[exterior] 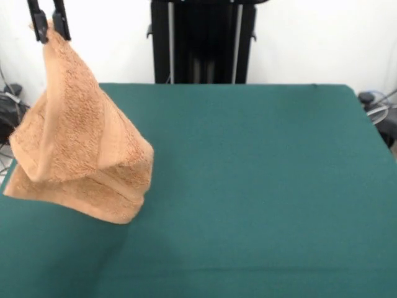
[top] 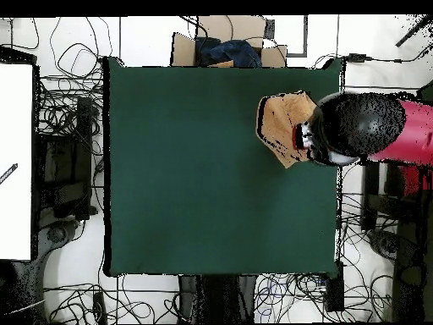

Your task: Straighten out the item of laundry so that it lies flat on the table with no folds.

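Observation:
The peach-orange towel (exterior: pixel 80 155) hangs from my gripper (exterior: pixel 51 28) at the top left of the front view. The gripper's two black fingers are shut on the towel's top corner. The towel drapes down in a cone with folds, and its lower edge hangs over the left edge of the green table (exterior: pixel 248 186); I cannot tell if it touches. In the overhead view the towel (top: pixel 283 127) shows at the table's (top: pixel 203 169) right side, partly hidden under the red and black arm (top: pixel 372 127). The gripper itself shows there over the towel.
The robot's black pedestal (exterior: pixel 201 40) stands behind the table's far edge. Cables and gear (top: pixel 59 169) lie on the floor around the table. A cardboard box with dark cloth (top: pixel 228 51) sits beyond one table edge.

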`<action>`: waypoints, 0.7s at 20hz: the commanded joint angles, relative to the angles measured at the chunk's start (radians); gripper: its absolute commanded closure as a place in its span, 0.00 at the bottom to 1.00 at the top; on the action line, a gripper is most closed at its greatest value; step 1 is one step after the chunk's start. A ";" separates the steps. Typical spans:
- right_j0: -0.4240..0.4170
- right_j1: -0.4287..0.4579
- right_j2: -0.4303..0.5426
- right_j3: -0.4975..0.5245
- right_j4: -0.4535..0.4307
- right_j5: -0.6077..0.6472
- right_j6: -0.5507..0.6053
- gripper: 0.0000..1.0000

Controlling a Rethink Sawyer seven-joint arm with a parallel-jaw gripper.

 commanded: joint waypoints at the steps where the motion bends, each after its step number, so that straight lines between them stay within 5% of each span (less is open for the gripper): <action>1: 0.021 -0.053 -0.015 0.344 0.001 -0.248 0.099 1.00; 14: 0.056 -0.140 -0.120 0.589 0.090 -0.411 0.230 1.00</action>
